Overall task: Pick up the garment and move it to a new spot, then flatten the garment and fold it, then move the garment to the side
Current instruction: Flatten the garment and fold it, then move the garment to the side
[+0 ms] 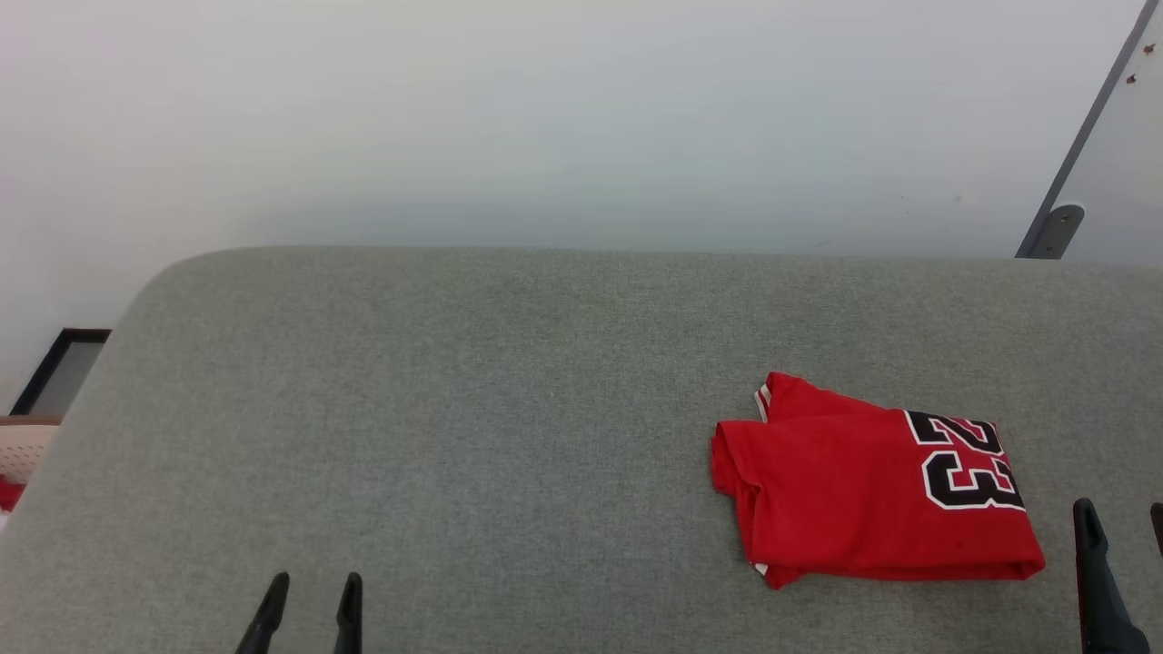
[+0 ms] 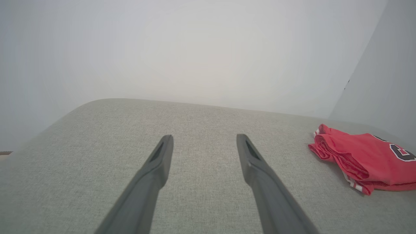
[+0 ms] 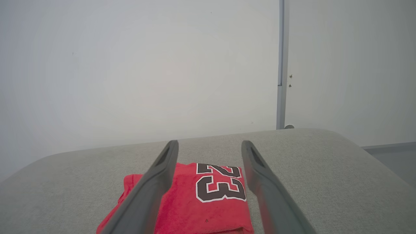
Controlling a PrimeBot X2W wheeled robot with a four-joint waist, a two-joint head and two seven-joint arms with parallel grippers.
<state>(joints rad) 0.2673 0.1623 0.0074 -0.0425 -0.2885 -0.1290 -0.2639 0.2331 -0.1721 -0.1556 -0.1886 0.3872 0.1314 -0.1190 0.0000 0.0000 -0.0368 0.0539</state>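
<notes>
The garment [image 1: 863, 495] is a red jersey folded into a compact rectangle, with black white-outlined numerals 23 at its right end, lying on the right part of the grey fabric surface [image 1: 454, 409]. My left gripper [image 1: 313, 583] stands open at the lower left, far from the garment [image 2: 364, 161], with nothing between its fingers. My right gripper [image 1: 1122, 513] is open at the lower right, just right of the folded jersey and not touching it. In the right wrist view the garment [image 3: 208, 201] lies below and between the open fingers [image 3: 162, 175].
The grey cushion's rounded far edge [image 1: 581, 254] meets a white wall. A beige perforated basket [image 1: 23, 450] with a bit of red cloth sits off the left edge. A grey door frame [image 1: 1081, 145] rises at the far right.
</notes>
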